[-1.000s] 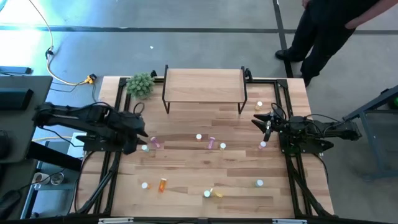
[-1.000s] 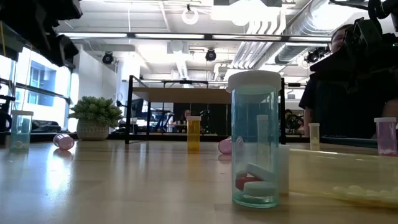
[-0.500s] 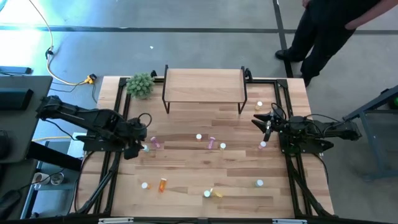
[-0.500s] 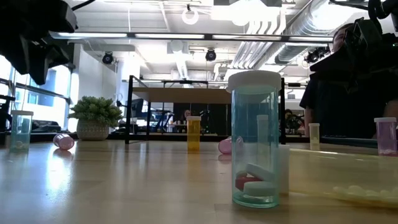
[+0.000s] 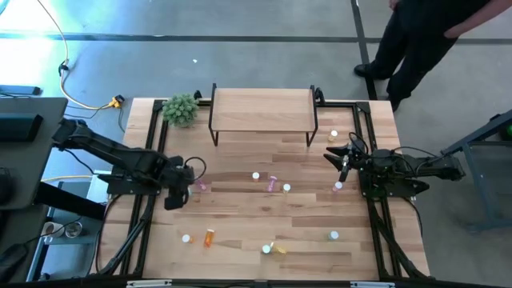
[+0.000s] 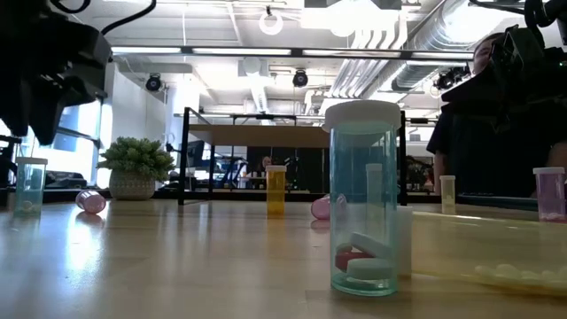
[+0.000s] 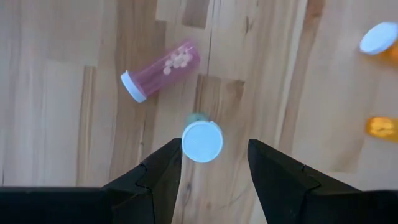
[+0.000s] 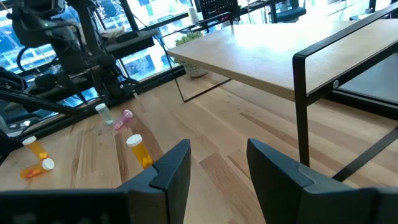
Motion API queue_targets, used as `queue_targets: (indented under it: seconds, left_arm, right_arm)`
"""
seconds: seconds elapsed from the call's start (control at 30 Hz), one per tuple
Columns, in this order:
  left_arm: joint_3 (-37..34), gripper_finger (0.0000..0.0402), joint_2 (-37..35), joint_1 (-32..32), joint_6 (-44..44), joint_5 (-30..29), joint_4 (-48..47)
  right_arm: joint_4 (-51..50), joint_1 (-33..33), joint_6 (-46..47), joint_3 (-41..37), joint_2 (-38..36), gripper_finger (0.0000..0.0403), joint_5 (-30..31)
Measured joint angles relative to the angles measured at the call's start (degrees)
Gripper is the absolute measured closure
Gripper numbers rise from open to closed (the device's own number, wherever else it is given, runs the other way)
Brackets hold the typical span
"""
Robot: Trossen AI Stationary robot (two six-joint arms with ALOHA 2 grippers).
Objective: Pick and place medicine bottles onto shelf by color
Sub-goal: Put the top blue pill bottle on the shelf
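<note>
Dark fingers of the left end effector [image 7: 212, 163] stand apart with nothing held, straddling the white cap of an upright green bottle [image 7: 201, 140]; over the last second this arm has swung in over it, so a pick looks set up. A pink bottle [image 7: 160, 68] lies just beside on the surface [image 5: 264, 216]. Nothing stands on the shelf [image 5: 262, 110]. Right end effector [image 8: 217, 167] waits beside it, also apart and empty

Pink bottle [image 7: 163, 66], white cap [image 7: 202, 141]
</note>
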Motion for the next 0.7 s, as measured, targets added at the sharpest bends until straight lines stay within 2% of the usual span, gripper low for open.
queue_targets:
  seconds: [0.3,0.7]
  left_arm:
    - [0.0,0.0229,5.5,-0.4,-1.3,-0.6,0.0]
    - [0.0,0.0229,9.5,-0.4,-1.9,-2.4,1.8]
  right_arm:
    - [0.0,0.0,0.0,0.0,0.0,0.0253,0.0]
    - [0.0,0.0,0.0,0.0,0.0,0.0253,0.0]
